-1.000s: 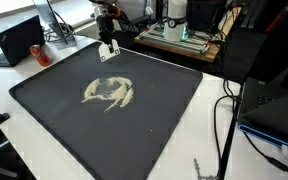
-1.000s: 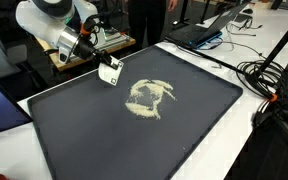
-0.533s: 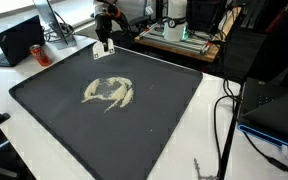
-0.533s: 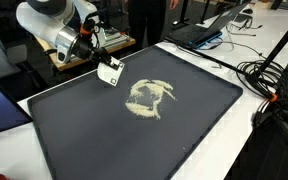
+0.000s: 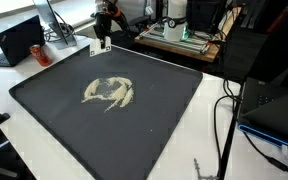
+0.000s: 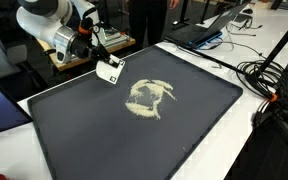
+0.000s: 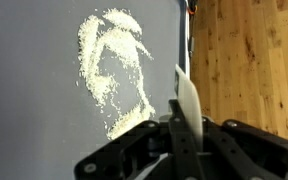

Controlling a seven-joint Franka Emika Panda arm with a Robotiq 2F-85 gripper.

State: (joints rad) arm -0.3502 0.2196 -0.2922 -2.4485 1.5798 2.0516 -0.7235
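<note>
Claw (image 6: 99, 61) is shut hard on a thin white card (image 6: 110, 70), pinched by its top edge, and the blade hangs down slightly tilted in both exterior views. The card sits over the rim of the dark mat (image 6: 84, 140), at the side nearest the arm, lifted off the surface as far as I can judge. In the wrist view the card (image 7: 187, 98) juts out ahead of the claw (image 7: 187, 138) right along the mat's border, with a wooden bench top beyond it.

Out in the middle of the mat lies the scatter of pale grains (image 6: 149, 98), swept into a loose ring with wisps trailing off. It is apart from the card; from the wrist camera the grains (image 7: 114, 75) lie off to one side of the blade.

Risks, to my eye: that card is thin and held only by one edge, so pressing it down on the mat could bend it or twist it in the grip. A fast sweep could flick grains over the border onto the white worktop (image 6: 239, 140), and a tilted blade would likely ride over them and leave streaks.

The card looks marked with black, flat, stiff-ish and rectangular.
</note>
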